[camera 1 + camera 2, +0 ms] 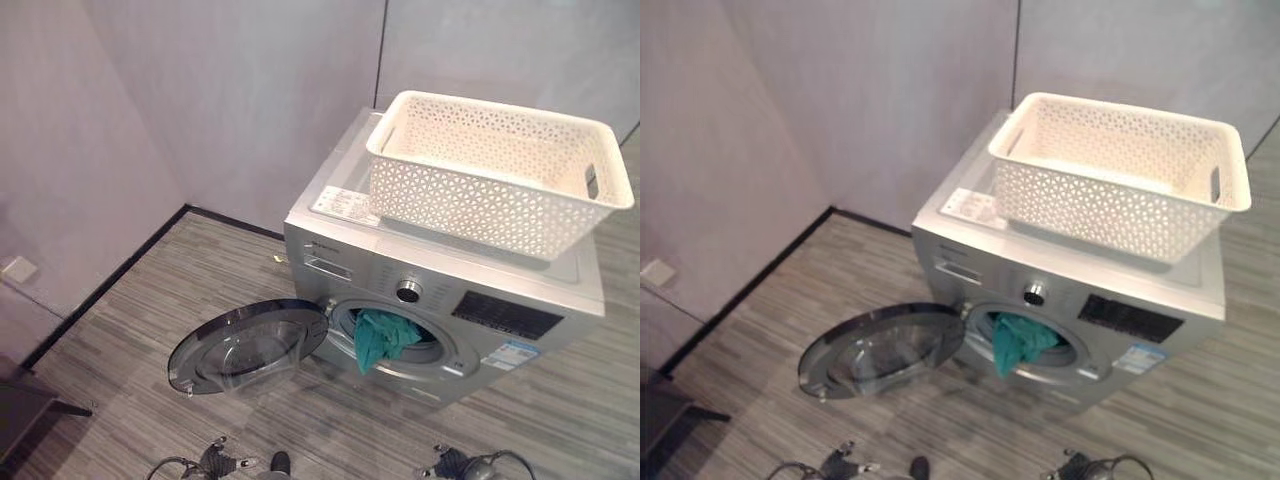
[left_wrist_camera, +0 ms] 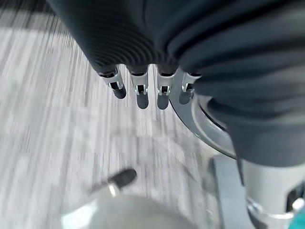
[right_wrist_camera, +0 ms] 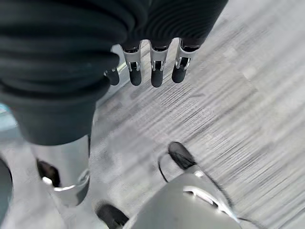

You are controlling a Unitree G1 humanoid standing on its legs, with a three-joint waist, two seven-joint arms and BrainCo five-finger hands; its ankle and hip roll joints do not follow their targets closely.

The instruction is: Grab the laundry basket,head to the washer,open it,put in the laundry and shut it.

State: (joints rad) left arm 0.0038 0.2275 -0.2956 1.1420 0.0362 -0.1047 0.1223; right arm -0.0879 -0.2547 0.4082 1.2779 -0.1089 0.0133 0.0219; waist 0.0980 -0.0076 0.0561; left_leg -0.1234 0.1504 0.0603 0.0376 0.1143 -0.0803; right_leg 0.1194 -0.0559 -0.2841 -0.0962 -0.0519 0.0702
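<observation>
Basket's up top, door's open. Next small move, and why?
Probably tuck the teal cloth fully into the drum first: it hangs over the lip of the silver front-loading washer, whose round glass door stands wide open. The white perforated plastic basket looks empty. Left hand and right hand hang open, holding nothing.

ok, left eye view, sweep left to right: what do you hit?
Wall socket plate → open washer door → teal laundry hanging out of the drum opening → control panel on the washer front. The white laundry basket sits on top of the washer, spanning its right part.
</observation>
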